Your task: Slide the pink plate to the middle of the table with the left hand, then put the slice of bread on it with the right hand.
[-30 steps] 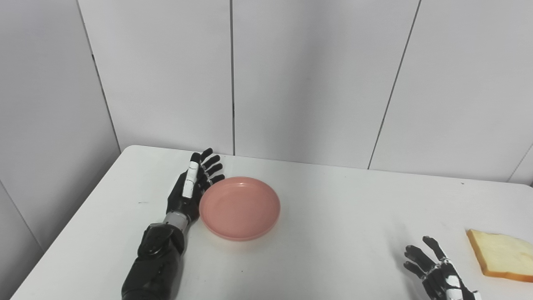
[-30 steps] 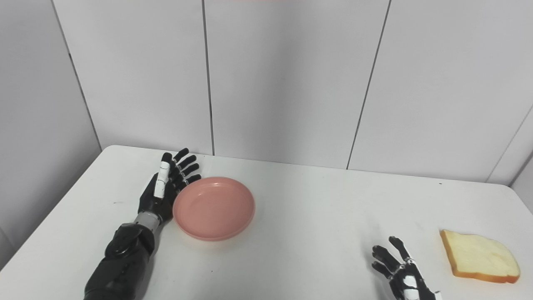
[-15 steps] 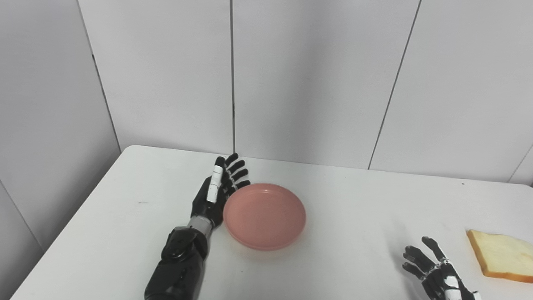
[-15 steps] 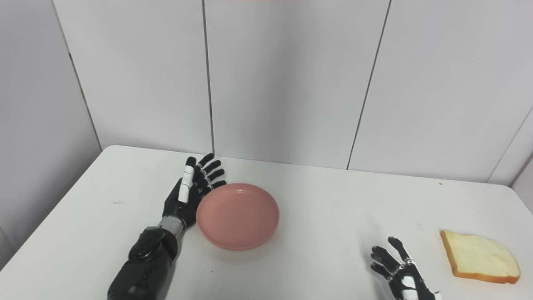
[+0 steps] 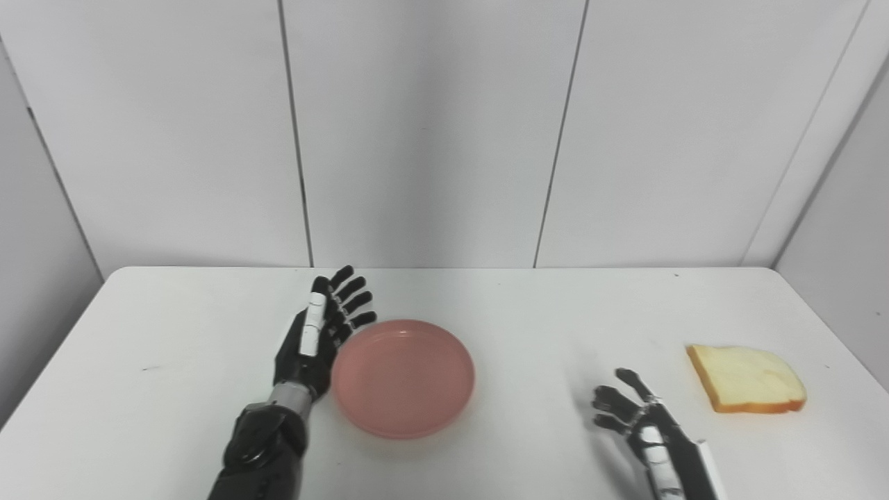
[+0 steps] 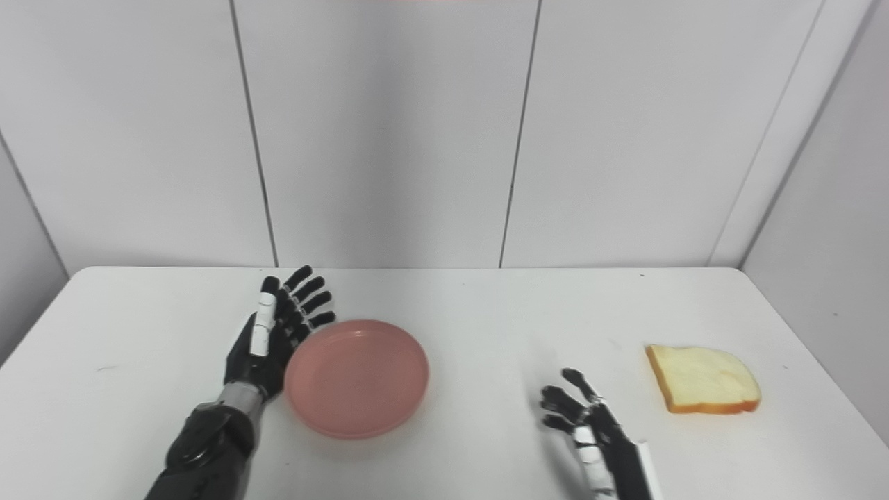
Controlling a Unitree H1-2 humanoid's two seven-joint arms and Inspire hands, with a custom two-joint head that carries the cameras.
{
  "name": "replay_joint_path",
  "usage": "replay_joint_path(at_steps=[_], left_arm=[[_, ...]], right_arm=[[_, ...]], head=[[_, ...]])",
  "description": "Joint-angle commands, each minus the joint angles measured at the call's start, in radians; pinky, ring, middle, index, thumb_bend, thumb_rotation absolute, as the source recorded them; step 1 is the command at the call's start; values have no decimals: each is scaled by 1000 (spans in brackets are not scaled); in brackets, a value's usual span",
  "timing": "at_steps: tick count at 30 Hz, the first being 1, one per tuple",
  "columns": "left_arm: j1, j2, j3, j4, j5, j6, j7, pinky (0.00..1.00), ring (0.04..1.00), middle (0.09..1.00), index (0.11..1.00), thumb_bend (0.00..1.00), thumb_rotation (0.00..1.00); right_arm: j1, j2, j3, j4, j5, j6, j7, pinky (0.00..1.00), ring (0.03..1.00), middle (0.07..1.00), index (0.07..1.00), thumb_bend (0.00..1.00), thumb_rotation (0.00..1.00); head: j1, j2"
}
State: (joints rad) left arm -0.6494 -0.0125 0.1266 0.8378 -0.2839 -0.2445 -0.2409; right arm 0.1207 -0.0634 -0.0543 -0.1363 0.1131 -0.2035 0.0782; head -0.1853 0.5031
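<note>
While my left hand stands on its edge against the left rim of the pink plate, I see its fingers straight and spread apart, gripping nothing, with the palm turned toward the plate. The plate lies flat on the white desk, a little left of the desk's middle as I look at it, and it carries nothing. The fingertips reach past the plate's far-left edge, while the heel of the hand sits just beside the near-left rim.

My right hand hovers low over the near part of the desk, right of the middle, with its fingers apart and a bit curled and holding nothing. It is well apart from the plate and near, but not touching, the slice of bread. The slice lies flat on the right side of the desk, its crust edge facing me and its pale face up.

Behind the desk I see plain grey wall panels with vertical seams.
</note>
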Motion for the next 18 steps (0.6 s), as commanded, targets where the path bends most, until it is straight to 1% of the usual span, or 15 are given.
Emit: replay_joint_path(at_steps=[1, 3, 4, 9, 10, 11, 14, 16, 18], left_arm=[[-1, -7, -3, -19, -7, 8, -22, 741, 850, 881, 863, 948, 865], [1, -5, -4, -25, -10, 18, -27, 746, 858, 892, 868, 934, 870], [3, -7, -3, -26, -13, 24, -30, 747, 859, 892, 869, 933, 871], [4, -9, -1, -24, -24, 37, -44, 767, 871, 901, 881, 950, 862], [7, -6, -2, -29, -25, 41, -47, 767, 874, 904, 883, 962, 856], [10, -4, -2, -33, -26, 45, -49, 762, 875, 906, 882, 971, 850], [22, 7, -2, -51, -25, 54, -55, 777, 887, 909, 888, 986, 846], [30, 11, -1, -62, -26, 61, -59, 793, 890, 909, 892, 993, 847], [42, 12, 3, -78, -31, 77, -57, 802, 893, 910, 895, 990, 841]], right_arm=[[60, 105, 55, 56, -12, 27, -25, 744, 771, 764, 844, 826, 856], [58, 113, 68, 57, -27, 24, -39, 754, 779, 773, 854, 821, 868], [57, 120, 78, 57, -38, 19, -48, 754, 779, 774, 854, 821, 868], [50, 134, 113, 60, -69, 15, -87, 773, 799, 803, 863, 814, 911], [47, 138, 117, 63, -81, 6, -97, 769, 799, 808, 860, 813, 920], [45, 140, 121, 65, -89, 0, -105, 764, 798, 810, 858, 813, 925], [41, 142, 121, 57, -111, -25, -134, 758, 800, 817, 861, 810, 938], [41, 140, 118, 34, -118, -22, -148, 751, 802, 815, 852, 806, 925], [38, 131, 107, -21, -124, -2, -162, 746, 802, 818, 843, 805, 917]], head=[[-11, 0], [-23, -1], [-48, -3], [-80, -4], [-95, -2], [-95, -2], [-108, 0], [-109, 0], [-109, 1]])
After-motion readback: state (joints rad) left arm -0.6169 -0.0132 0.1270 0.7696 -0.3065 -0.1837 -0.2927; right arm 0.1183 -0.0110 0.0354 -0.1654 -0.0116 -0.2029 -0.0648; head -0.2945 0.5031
